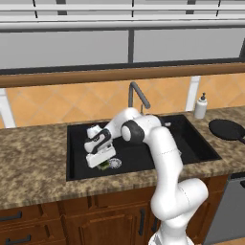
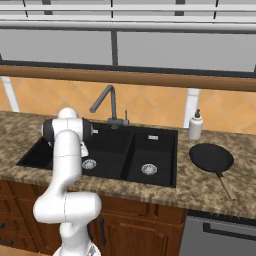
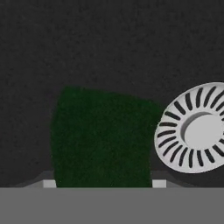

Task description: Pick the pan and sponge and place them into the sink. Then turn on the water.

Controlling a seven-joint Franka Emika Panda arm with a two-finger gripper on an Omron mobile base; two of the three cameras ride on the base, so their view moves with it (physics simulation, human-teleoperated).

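Low in the left bowl of the black sink (image 1: pixel 191 139), my gripper (image 1: pixel 102 161) points down at the basin floor. In the hand view the gripper (image 3: pixel 104 183) has its two tips pressed against either side of the sponge (image 3: pixel 103 135), whose dark green face lies close to the basin floor. A sliver of the sponge (image 1: pixel 104 166) shows under the hand, beside the silver drain (image 3: pixel 197 131). The black pan (image 2: pixel 212 156) with its thin handle rests on the counter right of the sink (image 2: pixel 150 145). No water runs from the dark faucet (image 1: pixel 136 93).
A white soap dispenser (image 2: pixel 195 125) stands at the back right between the sink and the pan. The right bowl holds only its drain (image 2: pixel 148 169). Speckled stone counter (image 1: pixel 33 158) stretches left of the sink. My arm leans over the sink's front rim.
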